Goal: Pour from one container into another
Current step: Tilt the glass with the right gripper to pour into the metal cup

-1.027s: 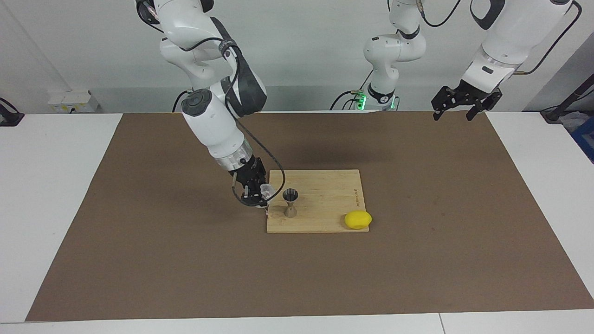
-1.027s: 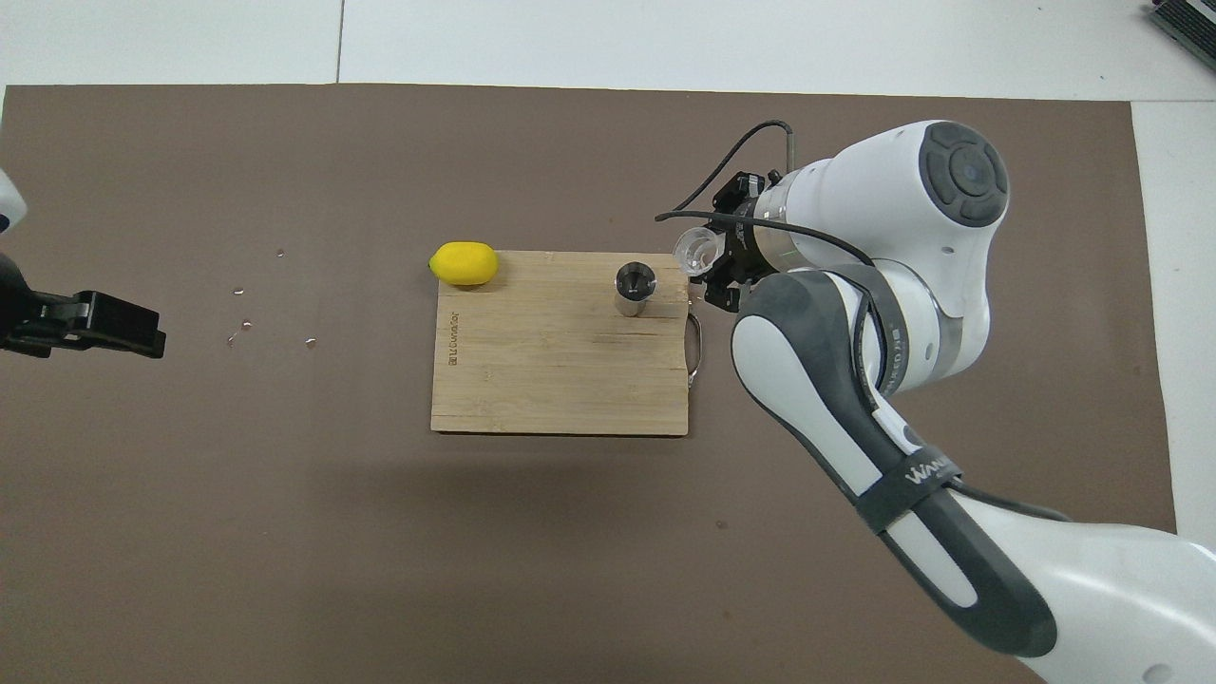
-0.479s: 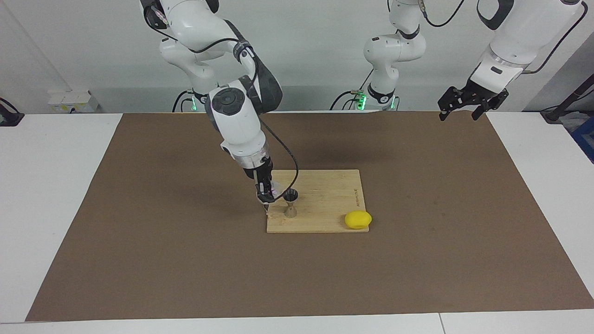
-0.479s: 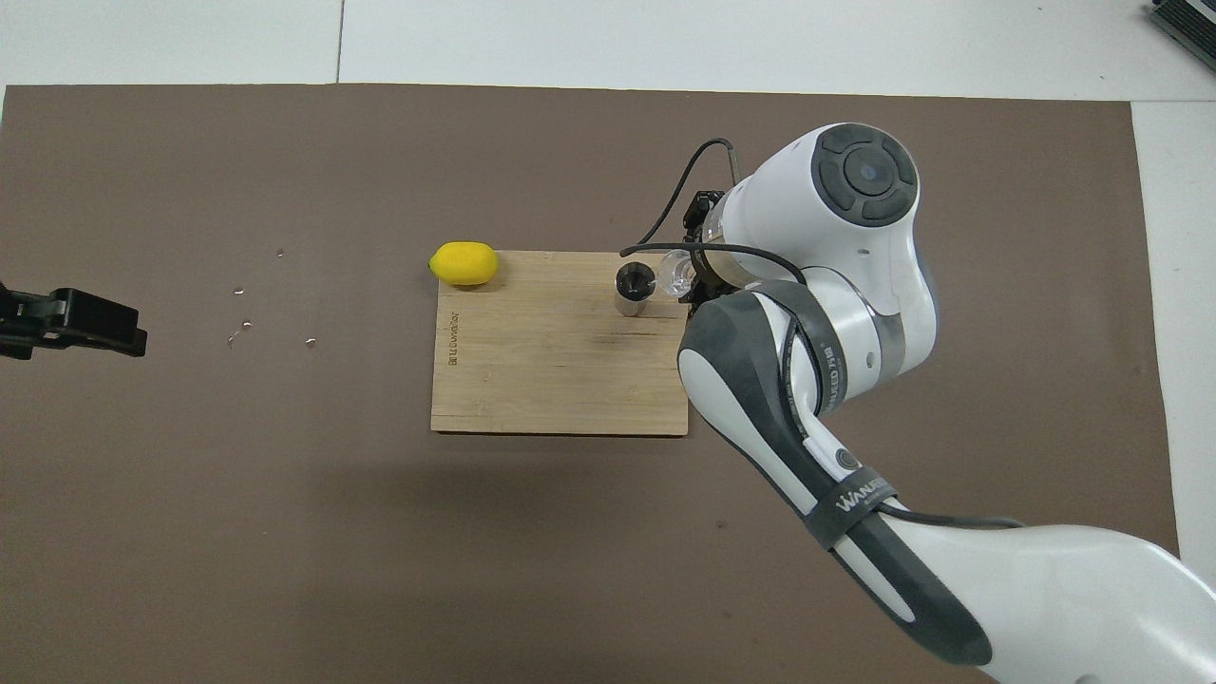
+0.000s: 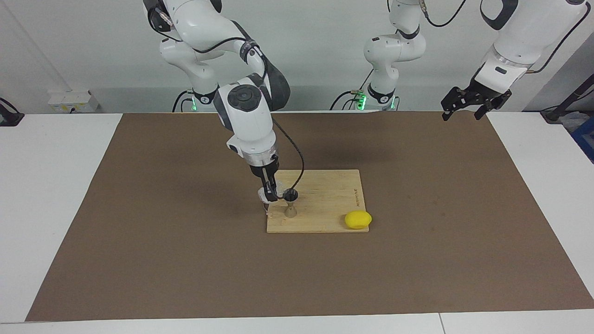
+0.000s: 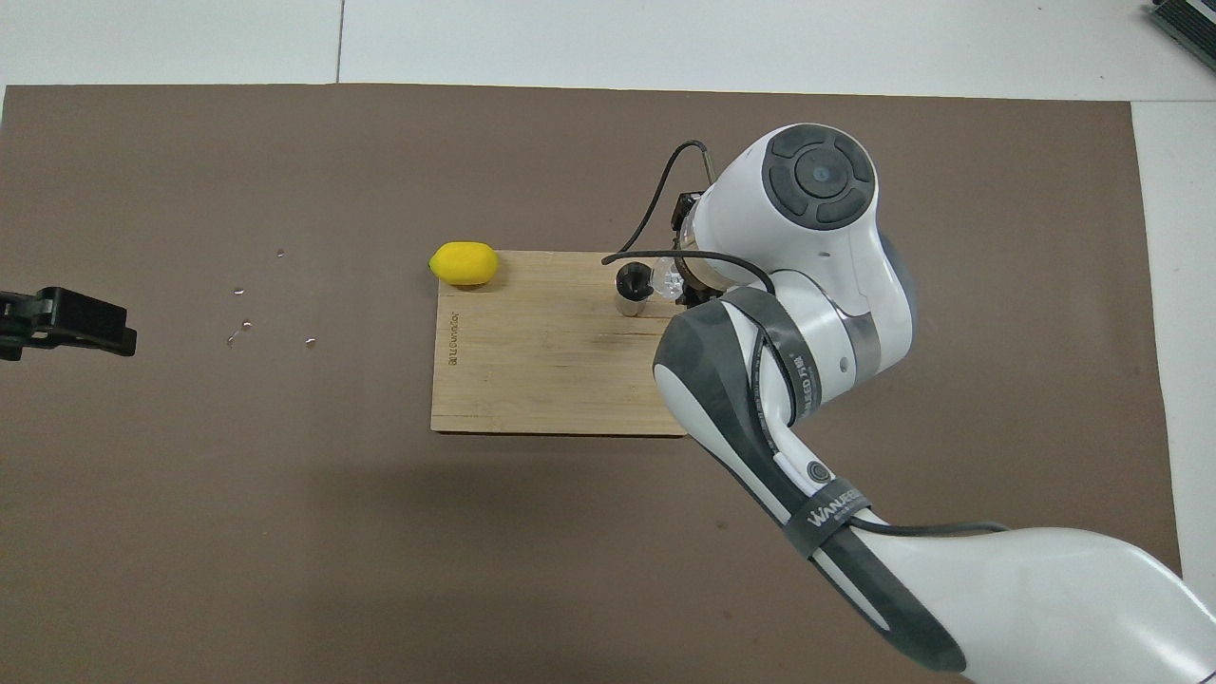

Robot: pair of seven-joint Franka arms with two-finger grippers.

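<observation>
The cup (image 5: pixel 278 191) sits tipped in the right gripper (image 5: pixel 270 194), clamped tight, its mouth at the rim of the one jigger (image 5: pixel 290 202) just beside, on the board (image 5: pixel 325 204). One lemon (image 5: pixel 358 219) lies at the board's corner. Left gripper (image 5: pixel 475 99) waits with jaws wide, holding nothing.

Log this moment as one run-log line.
right gripper: holds glass cup tipped at jigger | left gripper: open, waiting | stage: pouring

— What sits on the bamboo cutting board (image 6: pixel 532 370)?

— A steel jigger (image 6: pixel 632 289), upright near the corner farthest from the robots, toward the right arm's end. A tipped clear glass cup (image 6: pixel 668 281) hangs just beside its mouth.

— And the lemon (image 6: pixel 464 263)?

— At the other corner farthest from the robots. The left gripper (image 6: pixel 66 321) waits over the brown mat (image 6: pixel 237 494).
</observation>
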